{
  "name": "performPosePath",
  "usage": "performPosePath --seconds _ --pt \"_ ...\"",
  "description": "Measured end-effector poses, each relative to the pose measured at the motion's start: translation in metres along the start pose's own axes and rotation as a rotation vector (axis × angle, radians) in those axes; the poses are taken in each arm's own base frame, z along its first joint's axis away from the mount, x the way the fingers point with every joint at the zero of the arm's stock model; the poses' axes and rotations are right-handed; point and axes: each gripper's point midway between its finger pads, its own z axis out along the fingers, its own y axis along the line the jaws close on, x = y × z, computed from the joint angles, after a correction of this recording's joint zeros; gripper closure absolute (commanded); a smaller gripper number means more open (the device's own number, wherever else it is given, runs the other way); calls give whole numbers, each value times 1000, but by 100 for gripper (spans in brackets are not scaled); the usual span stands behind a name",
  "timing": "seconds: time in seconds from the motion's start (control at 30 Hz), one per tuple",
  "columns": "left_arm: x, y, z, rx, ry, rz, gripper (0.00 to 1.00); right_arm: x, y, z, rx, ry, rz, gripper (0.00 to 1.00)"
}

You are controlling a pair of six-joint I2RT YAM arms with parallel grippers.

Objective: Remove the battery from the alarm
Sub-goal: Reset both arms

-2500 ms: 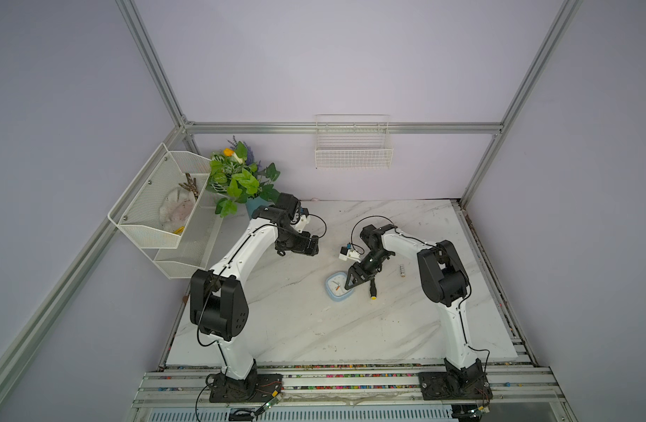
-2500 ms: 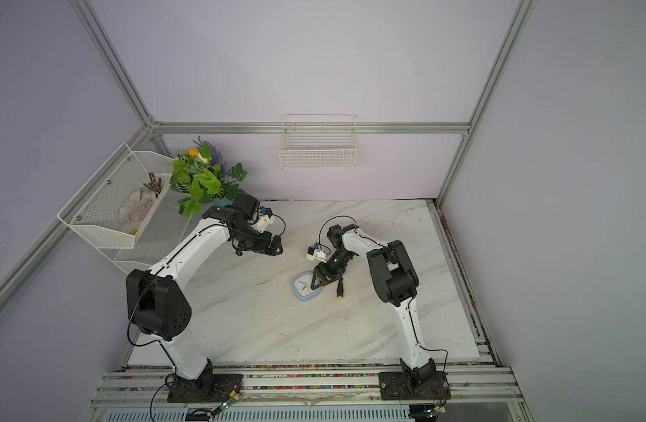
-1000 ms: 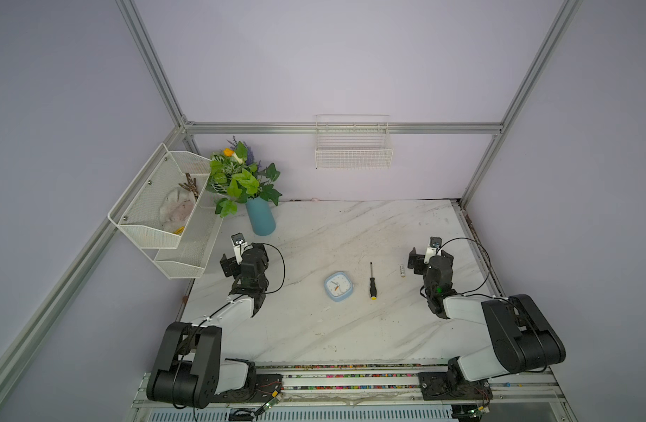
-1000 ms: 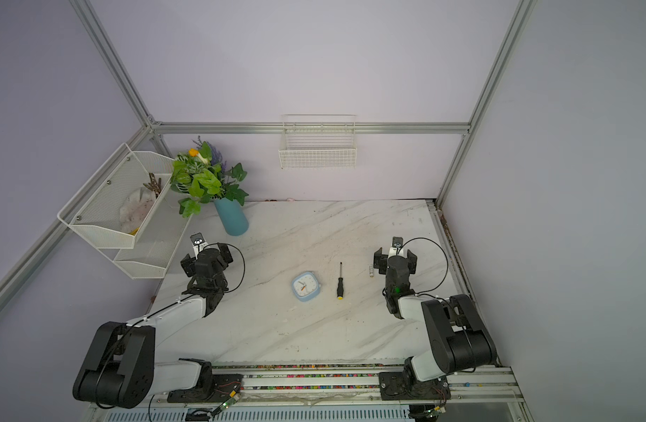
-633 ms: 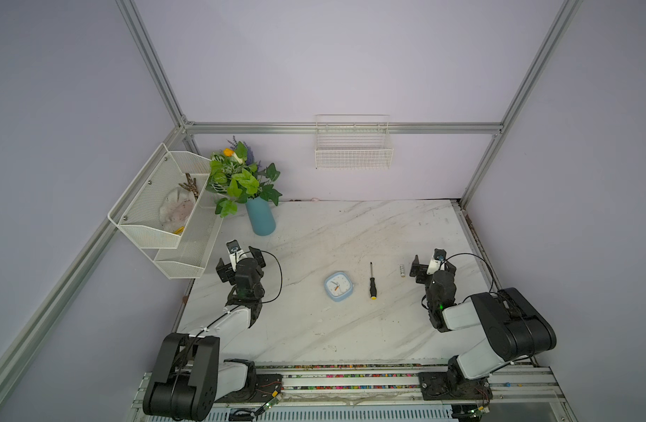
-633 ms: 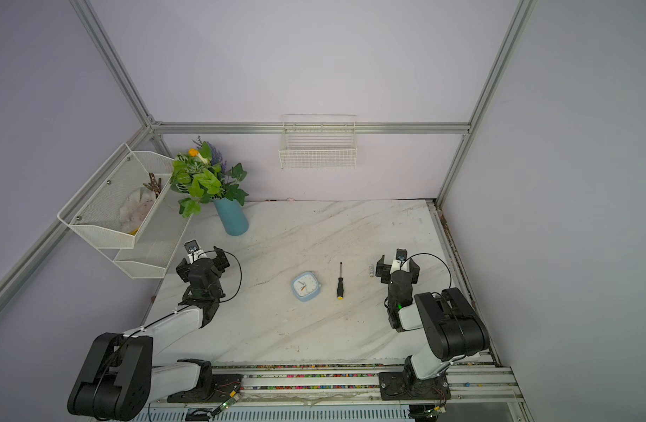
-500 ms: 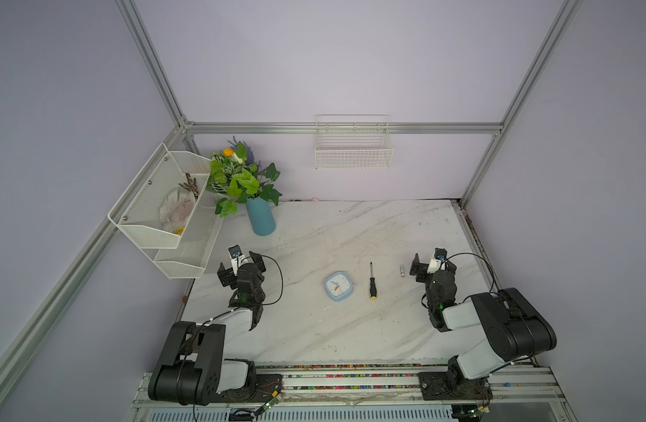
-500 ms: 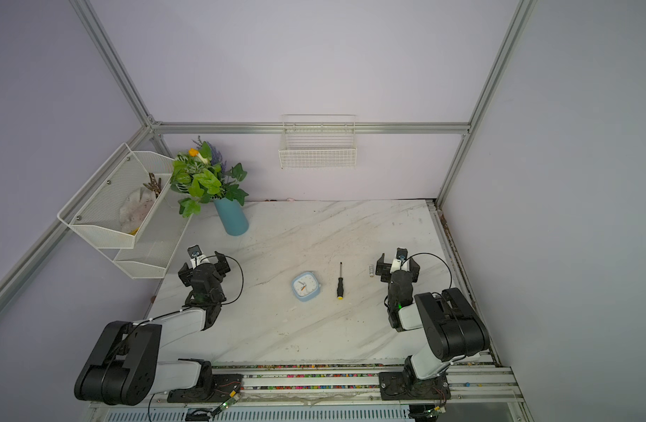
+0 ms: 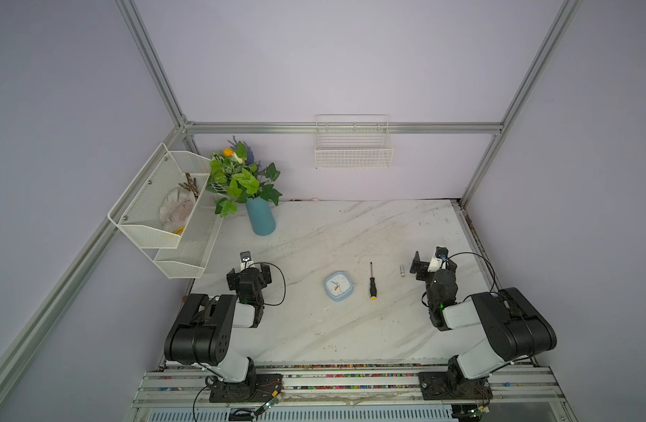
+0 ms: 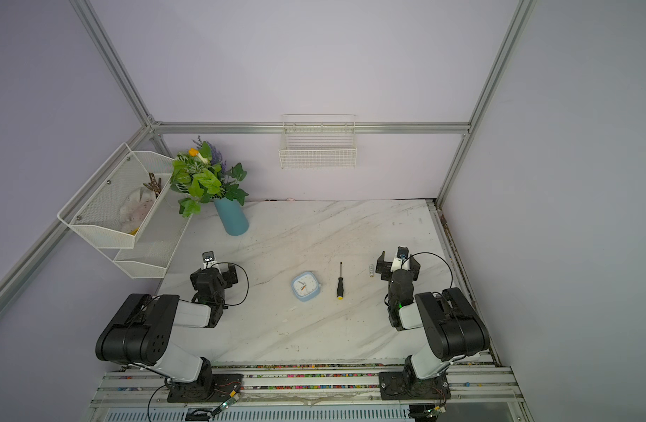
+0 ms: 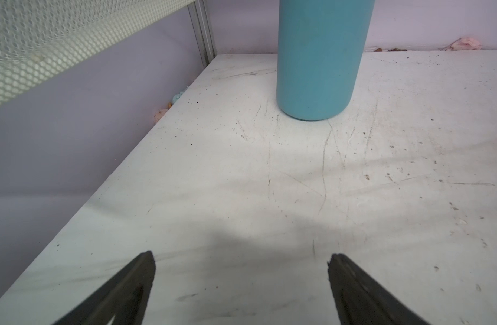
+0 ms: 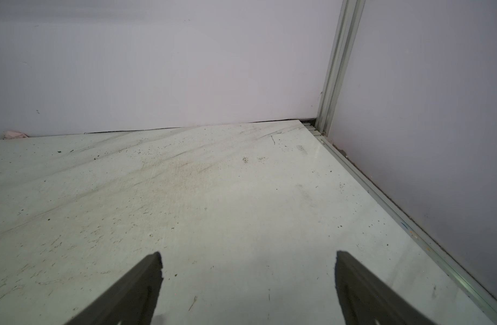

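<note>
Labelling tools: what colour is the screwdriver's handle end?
Yellow, on the black-handled screwdriver; clearest in a top view.

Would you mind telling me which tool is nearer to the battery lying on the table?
Right. The right tool sits just beside the battery, not touching it; the left tool is far off, beyond the screwdriver and the alarm.

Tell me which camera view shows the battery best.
The top views, both equally: the battery lies uncovered on the table between the screwdriver and the right gripper, small but whole. Neither wrist view shows it: the left one faces the blue vase, the right one a table corner.
</note>
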Motion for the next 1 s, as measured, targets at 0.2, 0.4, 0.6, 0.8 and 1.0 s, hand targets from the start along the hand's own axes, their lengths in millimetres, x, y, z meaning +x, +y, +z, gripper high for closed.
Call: performPosePath --seconds 0.2,0.4,0.6,0.8,1.0 --pt "1 -2 0 9 6 3 0 0 0 0 0 0 2 0" --pt "1 -2 0 10 6 3 0 0 0 0 0 0 2 0" --pt "1 -2 0 10 6 3 0 0 0 0 0 0 2 0" --pt "1 -2 0 10 6 3 0 0 0 0 -1 1 2 0" --pt "2 -2 0 10 7 3 0 0 0 0 0 1 2 0"
